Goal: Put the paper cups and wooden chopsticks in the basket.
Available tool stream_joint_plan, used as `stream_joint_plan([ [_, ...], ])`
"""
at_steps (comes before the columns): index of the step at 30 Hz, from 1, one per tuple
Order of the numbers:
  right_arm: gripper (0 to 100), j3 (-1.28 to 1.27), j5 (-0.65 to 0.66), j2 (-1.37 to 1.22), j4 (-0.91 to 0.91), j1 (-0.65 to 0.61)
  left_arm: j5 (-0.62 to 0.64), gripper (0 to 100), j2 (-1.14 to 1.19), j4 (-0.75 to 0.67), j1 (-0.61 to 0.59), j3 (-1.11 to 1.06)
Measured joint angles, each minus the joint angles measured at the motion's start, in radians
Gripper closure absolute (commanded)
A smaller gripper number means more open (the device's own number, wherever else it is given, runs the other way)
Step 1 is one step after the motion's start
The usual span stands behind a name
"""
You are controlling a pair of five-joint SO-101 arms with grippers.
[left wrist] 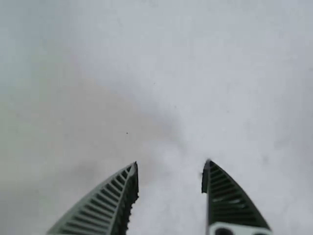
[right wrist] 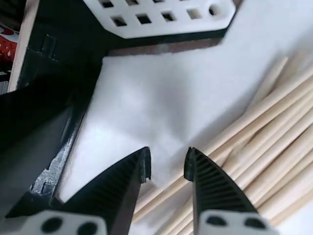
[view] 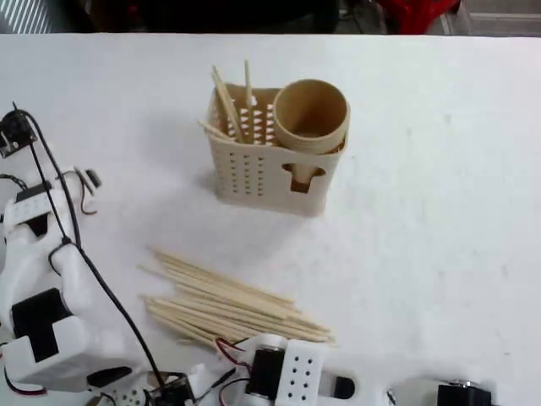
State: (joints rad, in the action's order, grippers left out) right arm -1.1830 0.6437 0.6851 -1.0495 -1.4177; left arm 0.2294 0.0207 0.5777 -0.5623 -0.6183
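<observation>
Basket point(view: 266, 173), beige perforated plastic, stands on white table point(view: 439, 169) holding a tan paper cup point(view: 311, 114) and a few upright chopsticks point(view: 230, 106), loose wooden chopsticks point(view: 228, 304) piled in front, right gripper point(right wrist: 167, 164) slightly parted, empty, over them, left gripper point(left wrist: 170, 176) wider apart, empty.

Right gripper point(right wrist: 167, 164): finger bases cut by frame edge. Loose chopsticks point(right wrist: 259, 142) under and beside its tips: ends run out of frame, count unclear. White perforated plate point(right wrist: 161, 14) beyond tips cut by edge. Dark part point(right wrist: 39, 98) alongside one finger, identity unclear.
Left gripper point(left wrist: 171, 176): finger bases cut off. Table point(left wrist: 156, 73) ahead of tips blurred.
High view: an arm point(view: 296, 376) covers near ends of loose chopsticks, arm itself cut by edge. Basket point(view: 262, 173) wall hides lower parts of standing chopsticks point(view: 228, 106) and paper cup point(view: 311, 114). Single cup or nested stack, cannot tell.
</observation>
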Motion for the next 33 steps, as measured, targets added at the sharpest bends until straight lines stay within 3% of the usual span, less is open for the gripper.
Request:
stream_joint_plan([
  [8,87.9,-0.009,0.035,-0.009,0.012,0.184,0.000,78,0.000,0.000,-0.006,0.000],
  [18,87.9,0.104,0.043,-0.285,0.055,0.206,0.003,78,0.000,0.000,-0.006,0.000],
  [24,87.9,0.226,0.043,-0.446,0.057,0.331,0.003,78,0.000,0.000,-0.009,0.000],
  [33,87.9,0.256,0.052,-0.466,0.052,0.459,0.003,78,0.000,0.000,-0.009,0.000],
])
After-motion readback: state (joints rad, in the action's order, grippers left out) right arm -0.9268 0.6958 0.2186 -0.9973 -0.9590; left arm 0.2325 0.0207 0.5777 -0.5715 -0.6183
